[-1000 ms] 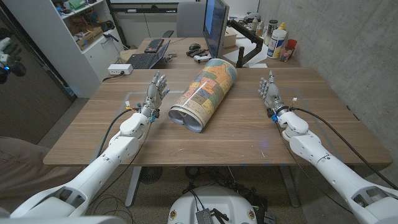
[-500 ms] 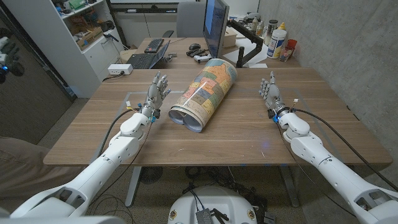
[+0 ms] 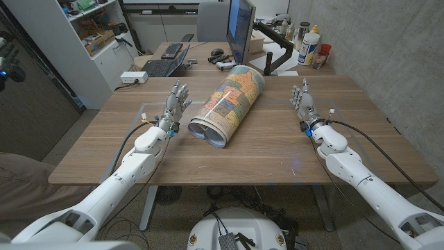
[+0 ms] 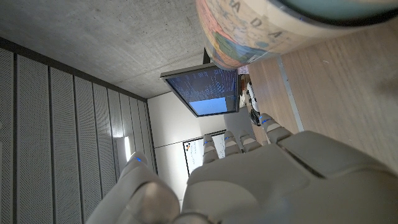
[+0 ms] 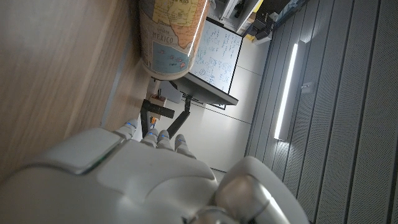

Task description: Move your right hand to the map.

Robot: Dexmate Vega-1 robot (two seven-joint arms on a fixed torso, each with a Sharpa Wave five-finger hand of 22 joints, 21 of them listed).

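Map [image 3: 227, 105] rolled, lying mid-table, slanting near-left to far-right. Right hand [image 3: 302, 103] well apart at its right, empty, fingers extended and slightly spread. Recommended: sweep left, low and slow, stopping at contact without rolling it.

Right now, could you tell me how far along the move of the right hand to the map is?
Nothing looks done yet: the right hand stands apart from the rolled map, with bare table between them. It holds nothing, fingers apart. Left to do: the whole reach across to the map. The left hand waits beside the map's other side.
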